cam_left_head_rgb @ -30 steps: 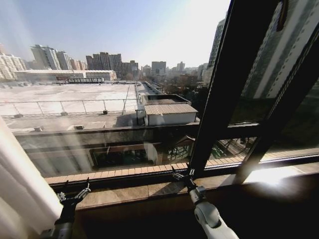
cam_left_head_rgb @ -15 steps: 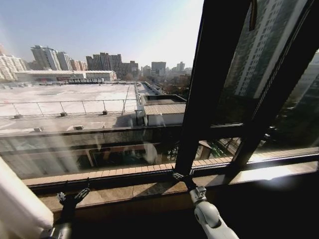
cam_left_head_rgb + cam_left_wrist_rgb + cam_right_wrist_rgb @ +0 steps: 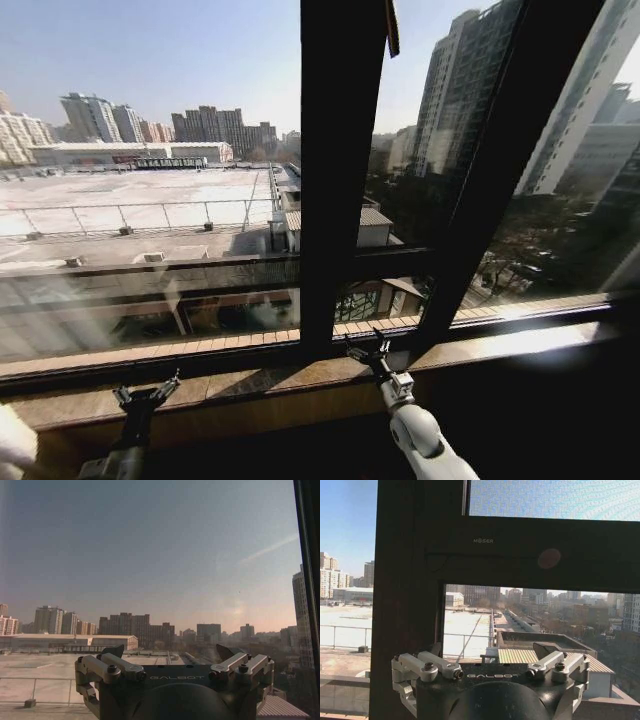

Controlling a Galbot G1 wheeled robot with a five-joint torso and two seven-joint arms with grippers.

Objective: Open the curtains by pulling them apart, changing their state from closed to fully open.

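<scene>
Both arms reach forward and low toward the window sill (image 3: 250, 385). The left end effector (image 3: 146, 392) hovers over the sill near its left end, fingers spread and holding nothing. The right end effector (image 3: 368, 351) sits at the foot of the dark window frame (image 3: 335, 170), also released and empty. Of the curtains (image 3: 14, 450), just a white sliver shows at the lower left corner; its long axis can't be made out.

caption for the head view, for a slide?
Both grippers, left and right, open and empty at the window sill; curtain at lower left edge.
</scene>
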